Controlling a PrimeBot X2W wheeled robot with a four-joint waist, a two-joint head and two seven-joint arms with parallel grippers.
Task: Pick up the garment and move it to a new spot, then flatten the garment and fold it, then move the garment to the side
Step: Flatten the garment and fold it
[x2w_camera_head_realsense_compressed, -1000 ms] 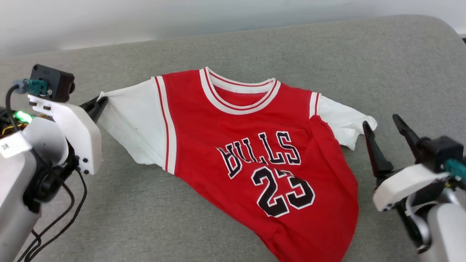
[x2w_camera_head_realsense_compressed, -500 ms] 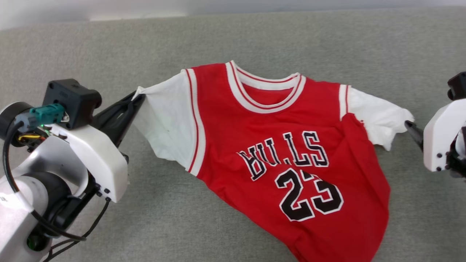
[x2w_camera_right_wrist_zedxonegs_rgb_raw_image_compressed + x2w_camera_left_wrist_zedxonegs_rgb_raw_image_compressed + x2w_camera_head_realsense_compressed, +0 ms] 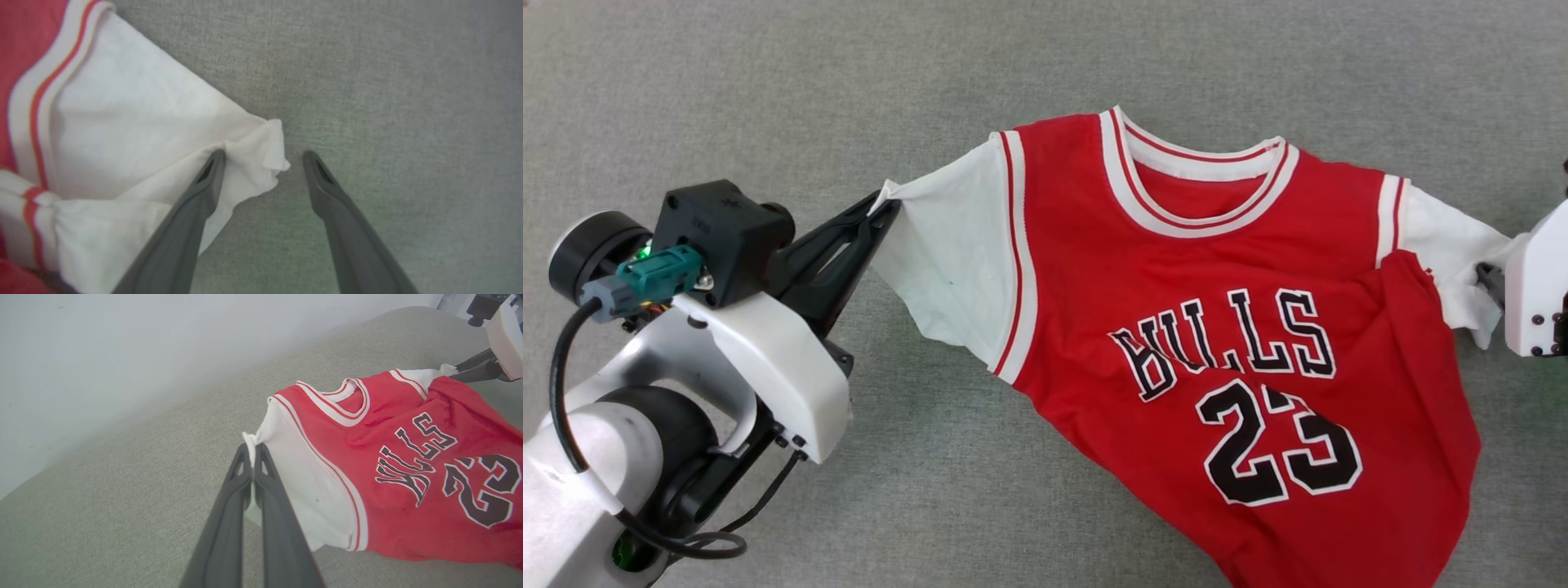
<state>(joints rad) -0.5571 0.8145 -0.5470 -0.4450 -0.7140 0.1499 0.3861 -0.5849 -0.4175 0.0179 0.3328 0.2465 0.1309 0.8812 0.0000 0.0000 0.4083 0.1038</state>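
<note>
The red jersey-style T-shirt with white sleeves [image 3: 1217, 269] lies face-up on the grey woven cushion [image 3: 768, 82]. The left end effector [image 3: 882, 208] clenches one sleeve tip, likely to stretch it flat. The right end effector [image 3: 264, 155], unclenched, straddles the other sleeve's corner.

My head camera looks steeply down from above on the grey fabric worktop [image 3: 768, 82]. It is wide enough to take in most of the garment [image 3: 1217, 269], with my left gripper [image 3: 886, 206] at its left and my right arm's pale housing [image 3: 1535, 286] at the right edge. My left wrist camera is raised, looking along its own fingers [image 3: 229, 522] across the worktop toward a pale wall [image 3: 122, 355]. It shares the garment's lettered front with the head view and catches my right gripper [image 3: 452, 372] far off at top right. My right wrist camera hangs very close, facing down on one white sleeve tip [image 3: 253, 163] and bare worktop.
</note>
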